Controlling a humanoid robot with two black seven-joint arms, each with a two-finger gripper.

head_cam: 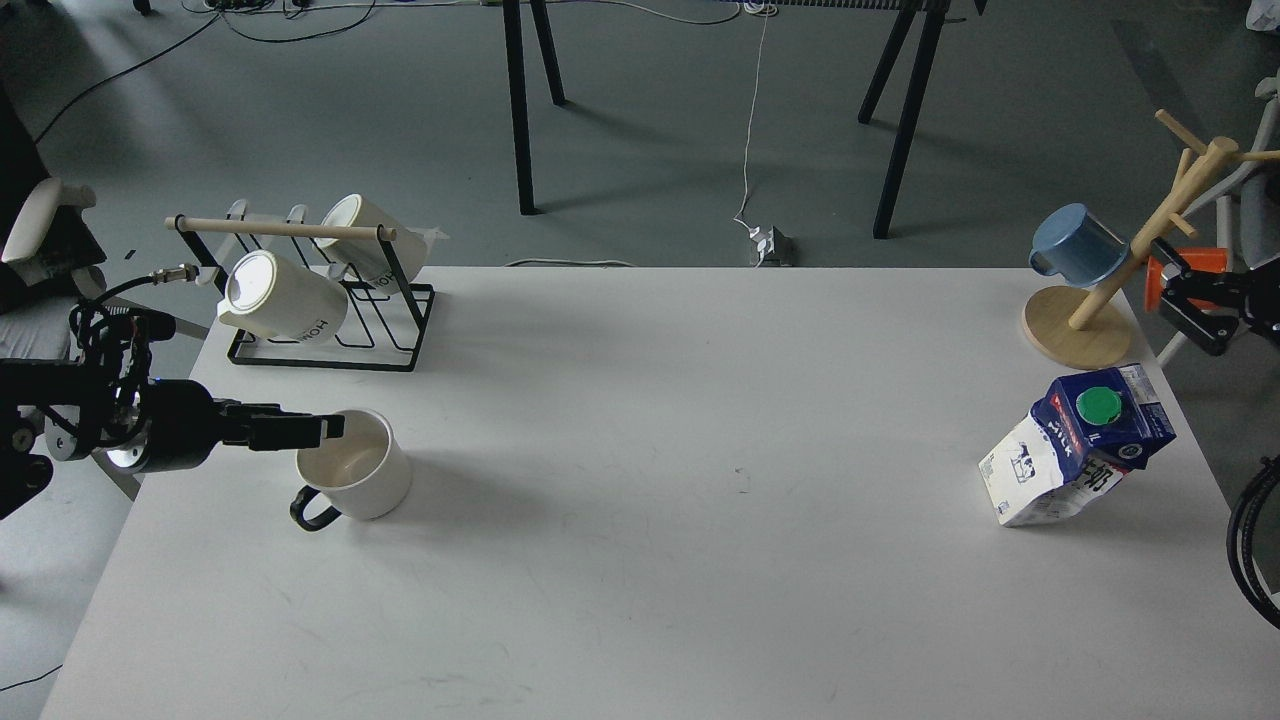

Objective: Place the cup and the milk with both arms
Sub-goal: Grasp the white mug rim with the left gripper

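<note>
Head view, plain cup: one
Milk cartons: one
Lettered mugs: two
Blue cups: one
Left fingers: cannot tell
Right fingers: open

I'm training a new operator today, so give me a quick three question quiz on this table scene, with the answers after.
1. True or false: the left pincer is nearer the cup than the right pincer is to the milk.
2. Which colour is the milk's screw cap? A red, B green, C yellow.
3. Fill in: the blue cup hangs on the wooden ____.

Key:
1. True; its tip reaches the cup's rim, though contact cannot be told.
2. B.
3. Mug tree, at the table's far right corner.
</note>
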